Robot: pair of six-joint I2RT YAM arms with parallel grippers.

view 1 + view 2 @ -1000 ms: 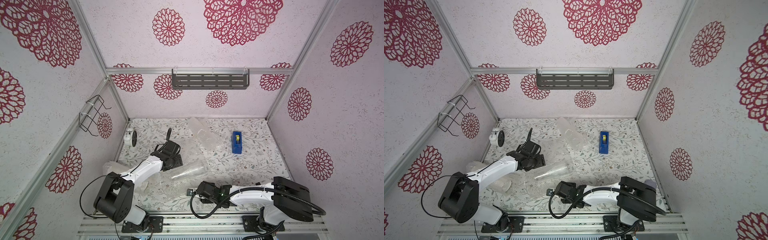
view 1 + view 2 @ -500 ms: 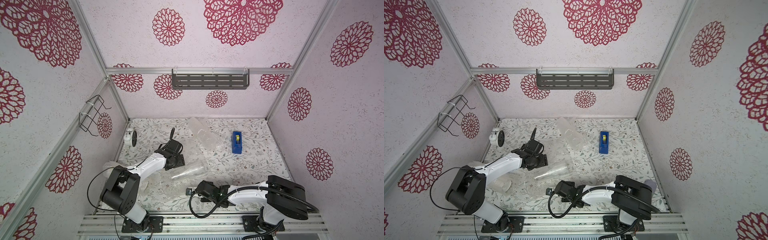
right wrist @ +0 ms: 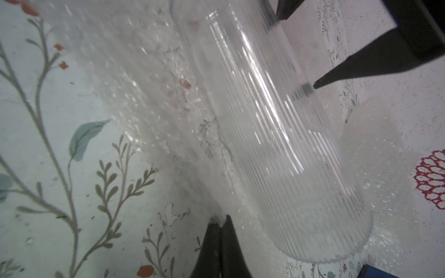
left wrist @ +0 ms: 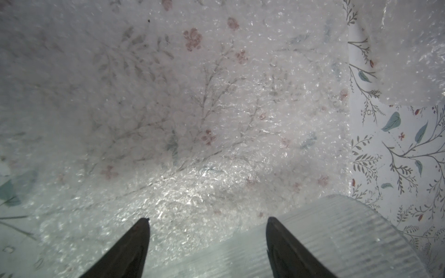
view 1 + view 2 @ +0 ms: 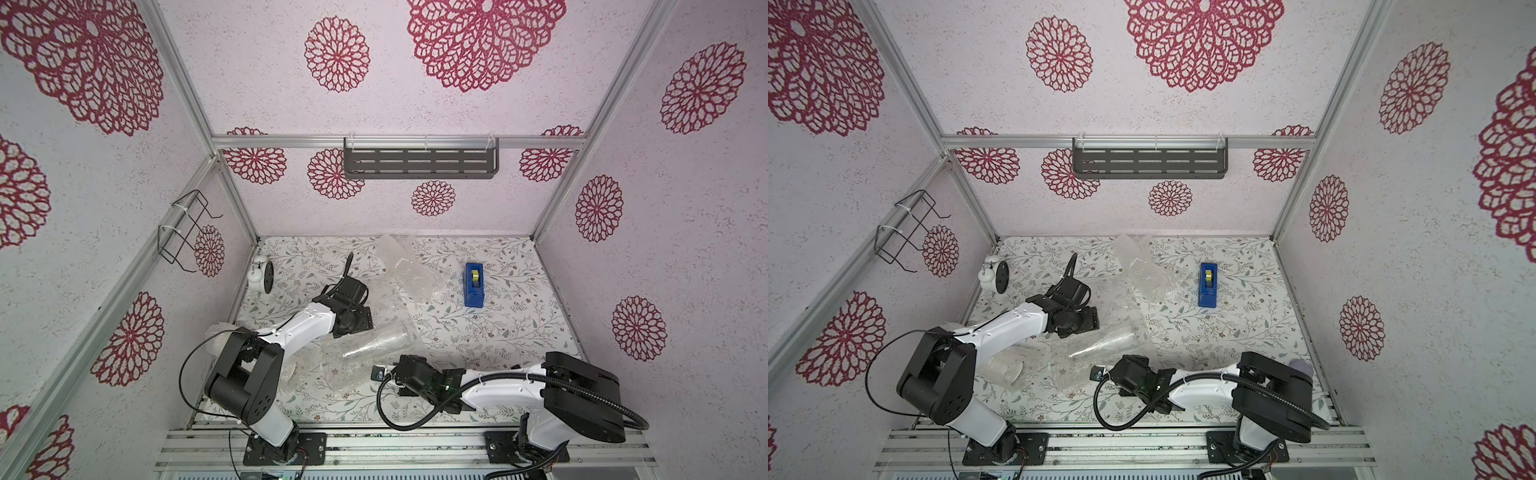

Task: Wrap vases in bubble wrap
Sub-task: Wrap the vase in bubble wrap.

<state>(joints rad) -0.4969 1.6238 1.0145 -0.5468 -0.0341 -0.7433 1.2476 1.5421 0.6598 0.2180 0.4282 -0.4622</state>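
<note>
Your left arm (image 5: 299,328) is reaching from lower left toward frame centre, left fingers (image 4: 134,240) standing wide apart, holding nothing, just above the clear ribbed vase (image 5: 376,343), which is lying on its side on the bubble wrap (image 5: 332,376) at lower centre of the counter (image 5: 498,332). Your right arm (image 5: 498,388) is stretching low along the bottom edge, right fingers (image 3: 218,231) pressed together on the wrap's edge. In both top views the wrists are hiding the fingertips.

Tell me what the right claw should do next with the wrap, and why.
Probably lift the pinched edge up and over. The right claw is shut on the clear crinkly bubble wrap sheet, and the clear ribbed glass vase lies on its side on that sheet, uncovered.
</note>
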